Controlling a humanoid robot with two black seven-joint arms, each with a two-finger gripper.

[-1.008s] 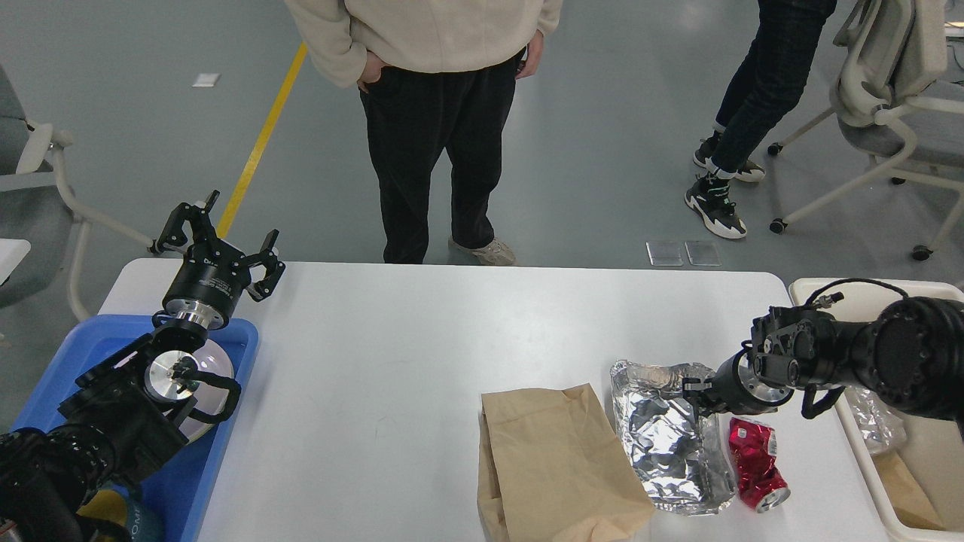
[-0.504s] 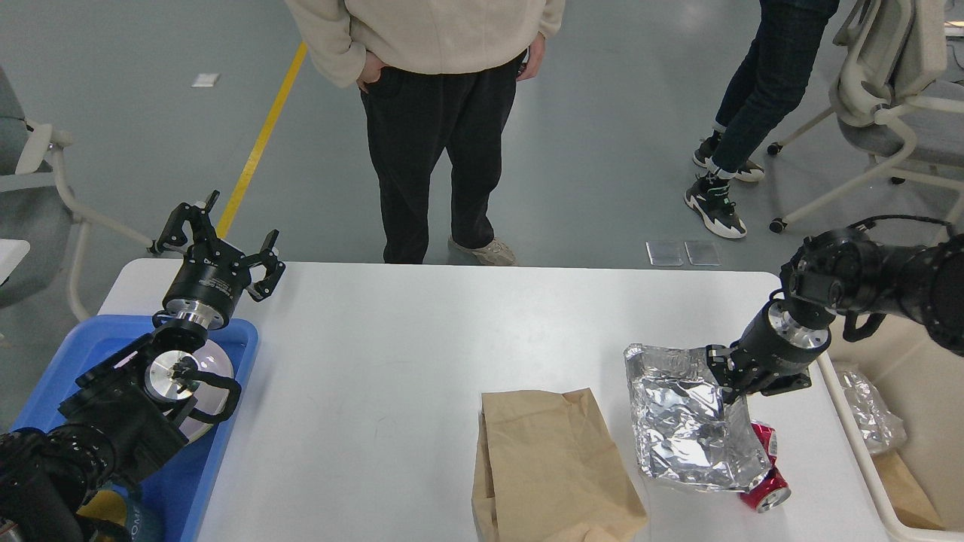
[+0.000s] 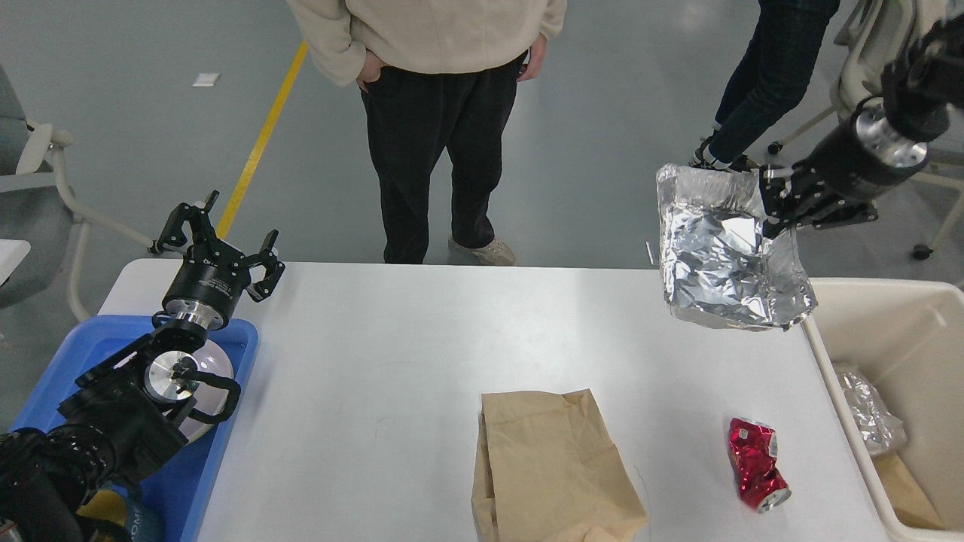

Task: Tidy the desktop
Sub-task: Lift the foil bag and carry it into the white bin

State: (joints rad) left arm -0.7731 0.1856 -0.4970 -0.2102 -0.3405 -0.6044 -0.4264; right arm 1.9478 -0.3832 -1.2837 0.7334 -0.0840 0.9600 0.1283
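Observation:
The white desktop [image 3: 422, 339] fills the middle of the head view. My right gripper [image 3: 776, 211] is shut on a crumpled foil sheet [image 3: 723, 260] and holds it high above the desktop's far right corner, beside the cream bin [image 3: 915, 309]. A brown paper bag [image 3: 550, 467] lies flat near the front edge. A crushed red can [image 3: 757, 464] lies to its right. My left gripper [image 3: 218, 237] is open and empty above the desktop's far left corner.
A blue tray [image 3: 226, 391] sits at the left under my left arm, holding a white round object. The cream bin holds foil and brown paper. Two people stand beyond the far edge, with office chairs at both sides.
My right gripper has lifted the foil sheet off the desktop and carried it up and to the far right, uncovering the red can. The left arm has not moved.

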